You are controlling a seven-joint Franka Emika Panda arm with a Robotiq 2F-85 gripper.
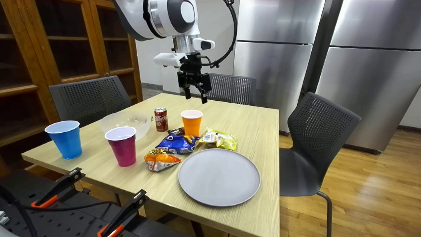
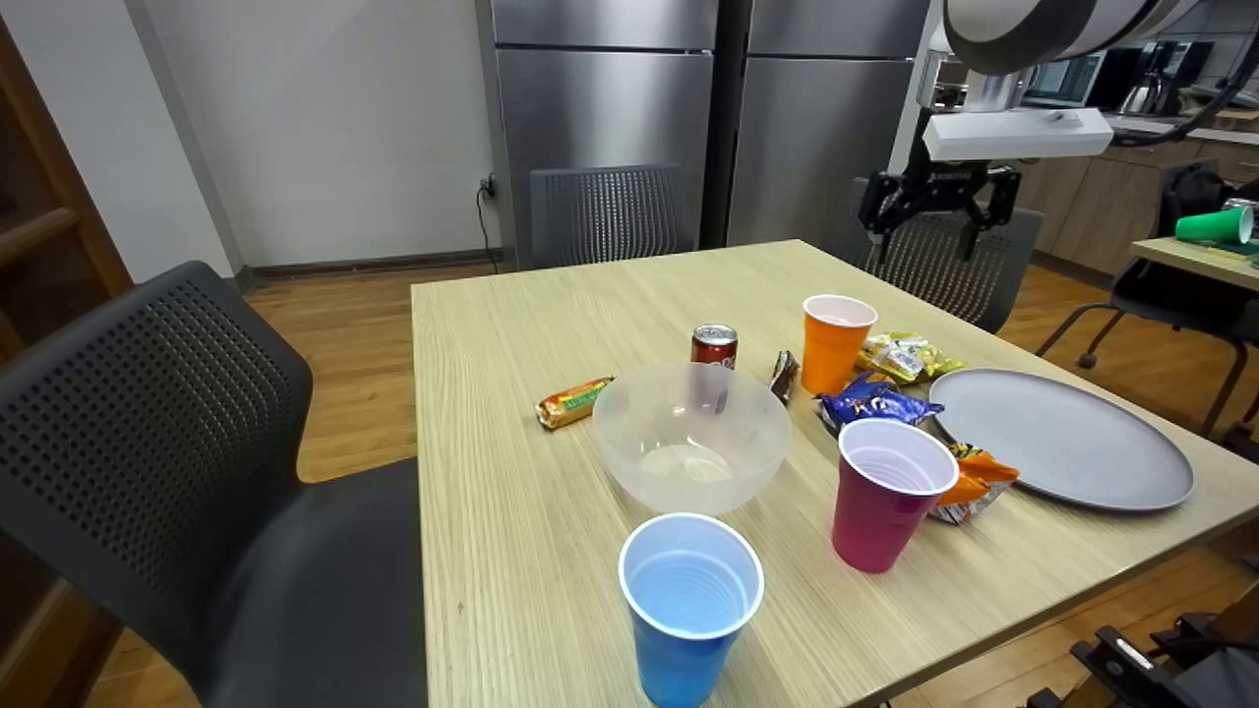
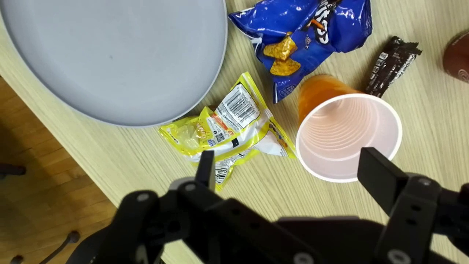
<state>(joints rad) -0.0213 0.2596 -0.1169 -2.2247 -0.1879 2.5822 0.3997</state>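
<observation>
Your empty claw (image 1: 196,98) hangs above the table (image 1: 256,126), jaws apart. Lower gently, minding the orange cup (image 1: 191,126), just left of the yellow bag (image 1: 219,139) in an exterior view.

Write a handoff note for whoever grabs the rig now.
End effector: open, holding nothing, above the table.
Nearest: upright orange cup and yellow bag; blue chip bag and dark-wrapped bar close by.
Also there: gray plate, bowl, soda can, magenta cup, blue cup, orange snack bag, gold-wrapped bar.
Done: nothing visible; plate and bowl hold no item.
Left: all these items sit ungrasped.
</observation>
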